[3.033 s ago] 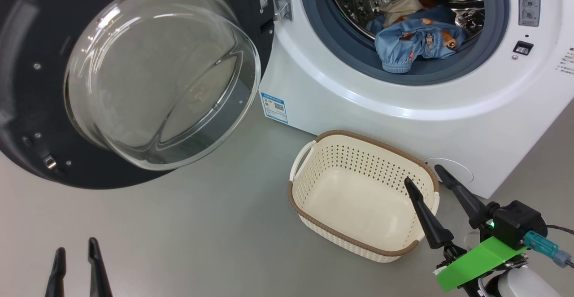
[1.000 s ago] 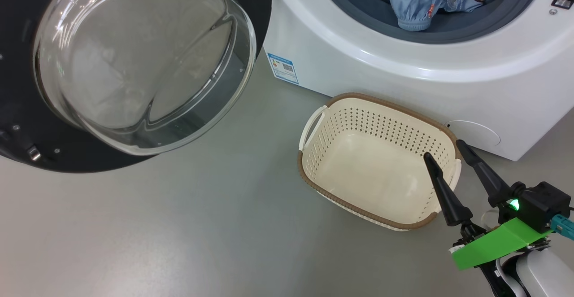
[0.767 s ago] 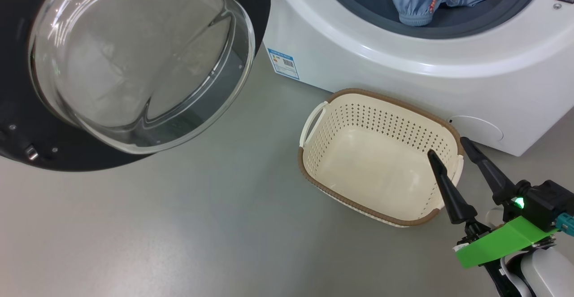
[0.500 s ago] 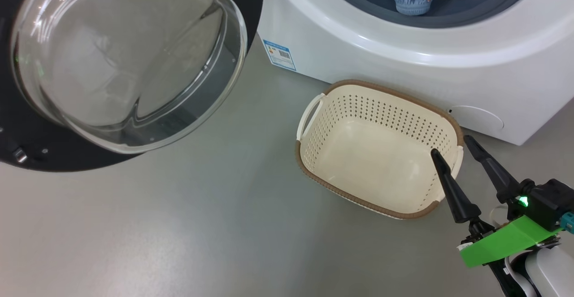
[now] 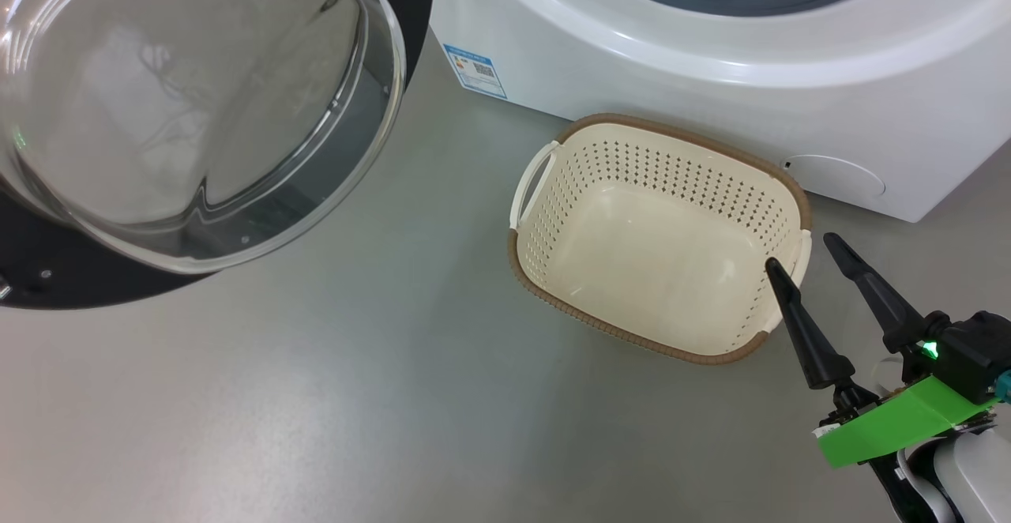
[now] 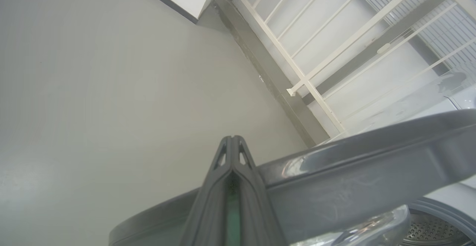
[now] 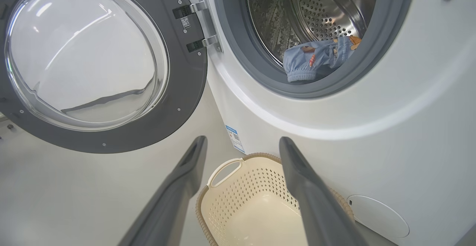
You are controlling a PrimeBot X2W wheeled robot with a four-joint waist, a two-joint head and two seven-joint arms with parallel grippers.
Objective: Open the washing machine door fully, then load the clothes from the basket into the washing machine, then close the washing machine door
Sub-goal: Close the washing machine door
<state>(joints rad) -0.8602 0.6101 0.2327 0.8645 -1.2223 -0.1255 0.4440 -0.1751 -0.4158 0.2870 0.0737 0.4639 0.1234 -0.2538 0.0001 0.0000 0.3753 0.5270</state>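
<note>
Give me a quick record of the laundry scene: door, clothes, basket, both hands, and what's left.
door: large round black-rimmed glass washing machine door, swung open
clothes: light-blue printed garments, in the steel drum of the white washing machine
basket: small cream perforated plastic basket, empty, on the floor
left hand: shut, by the door's rim
right hand: open, empty, by the basket's right end
left to do: close the door

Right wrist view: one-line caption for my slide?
Open fingers near the empty basket; clothes inside the washing machine, door open.
</note>
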